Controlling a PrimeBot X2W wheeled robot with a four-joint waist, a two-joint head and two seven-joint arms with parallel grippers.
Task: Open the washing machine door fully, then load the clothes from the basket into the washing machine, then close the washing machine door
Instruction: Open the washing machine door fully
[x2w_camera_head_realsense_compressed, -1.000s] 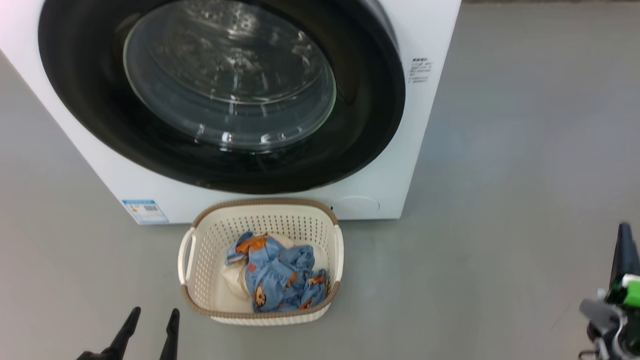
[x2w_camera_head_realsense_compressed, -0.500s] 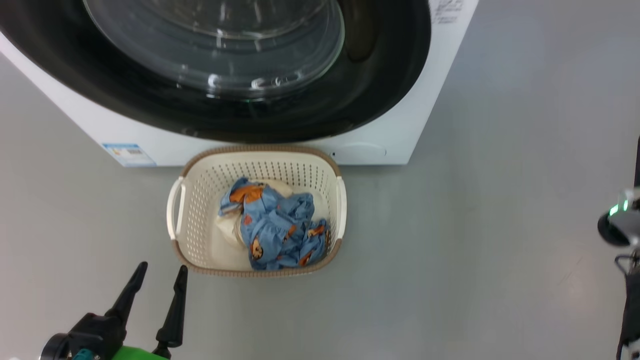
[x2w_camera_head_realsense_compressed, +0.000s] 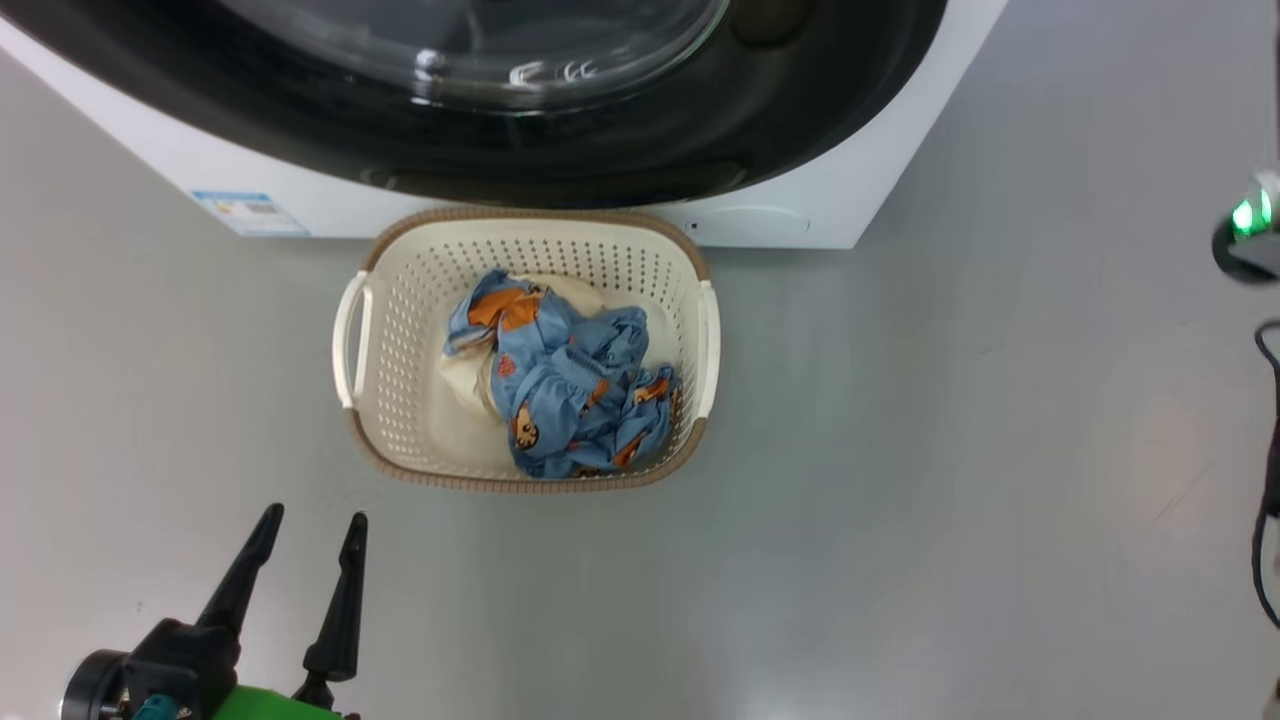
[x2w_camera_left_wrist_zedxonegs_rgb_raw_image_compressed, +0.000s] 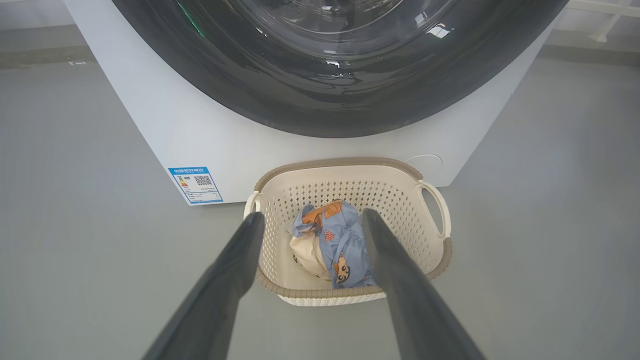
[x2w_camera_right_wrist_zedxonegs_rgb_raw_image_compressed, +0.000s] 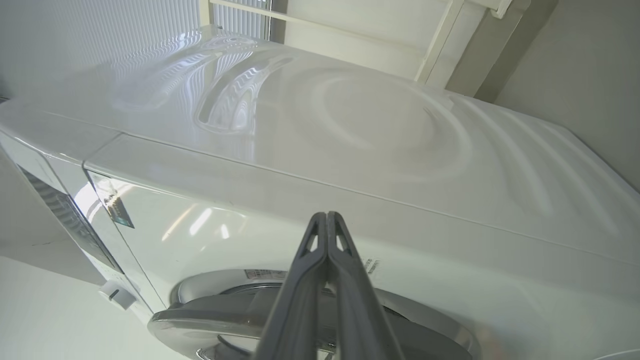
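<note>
The right gripper (x2w_camera_right_wrist_zedxonegs_rgb_raw_image_compressed: 326, 216) has risen, jaws pressed together; left gripper (x2w_camera_head_realsense_compressed: 313, 515) jaws spread. Blue QR-code label (x2w_camera_left_wrist_zedxonegs_rgb_raw_image_compressed: 195, 184) on glossy washing machine (x2w_camera_left_wrist_zedxonegs_rgb_raw_image_compressed: 165, 125); perforated basket (x2w_camera_head_realsense_compressed: 400, 330).

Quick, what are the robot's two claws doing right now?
Left claw: open, holding nothing.
Right claw: closed, holding nothing.

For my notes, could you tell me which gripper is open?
The left gripper, fingers spread near the basket; the right gripper has fingers pressed together.
</note>
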